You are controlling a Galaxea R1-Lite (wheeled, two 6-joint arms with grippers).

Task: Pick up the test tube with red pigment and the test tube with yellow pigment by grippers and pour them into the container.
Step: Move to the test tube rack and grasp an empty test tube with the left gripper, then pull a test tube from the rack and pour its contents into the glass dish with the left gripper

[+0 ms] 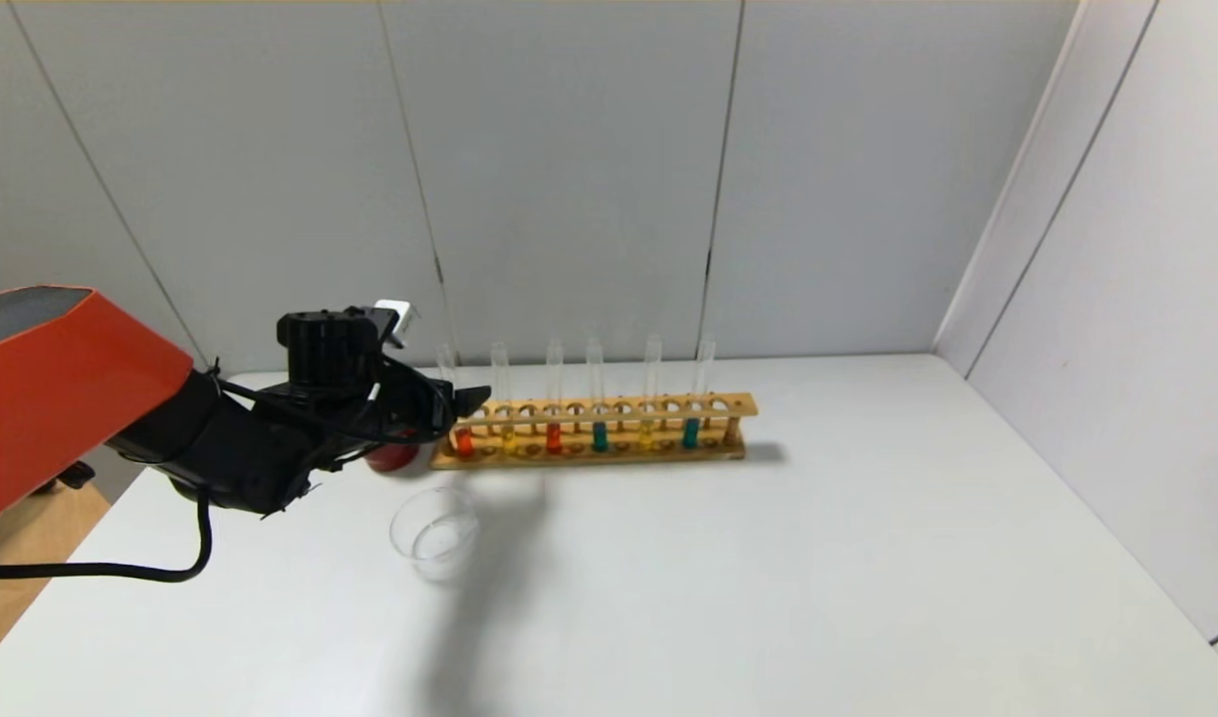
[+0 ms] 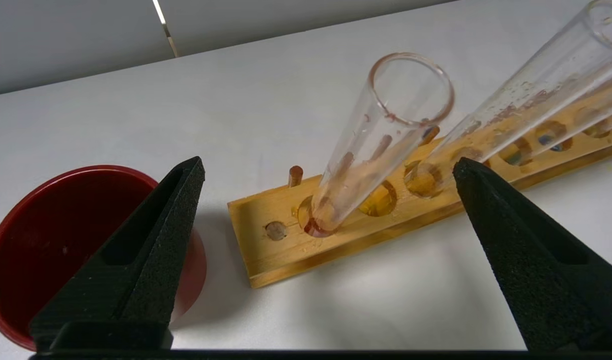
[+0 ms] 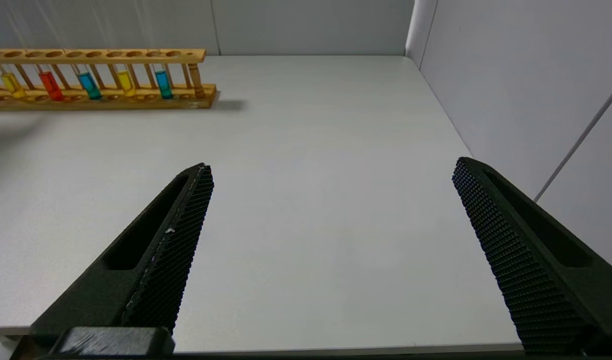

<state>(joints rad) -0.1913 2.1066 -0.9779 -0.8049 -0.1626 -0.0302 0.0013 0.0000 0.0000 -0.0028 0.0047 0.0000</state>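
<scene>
A wooden rack [image 1: 728,406] holds several upright tubes. The end tube nearest my left arm holds orange-red liquid [image 1: 464,441]; beside it stands a tube with yellow liquid [image 1: 509,438], then another red one [image 1: 554,438]. My left gripper [image 1: 469,398] is open at that end of the rack. In the left wrist view the gripper [image 2: 328,162] has the orange-red tube [image 2: 386,135] in line between its spread fingers, not touching. The clear glass container [image 1: 434,533] stands in front of the rack's left end. My right gripper [image 3: 333,165] is open and empty above bare table.
A dark red cup [image 1: 394,456] stands left of the rack's end, half hidden by my left gripper; it also shows in the left wrist view [image 2: 45,240]. Teal tubes [image 1: 600,436] and a second yellow one [image 1: 646,433] stand further right. Walls close the back and right.
</scene>
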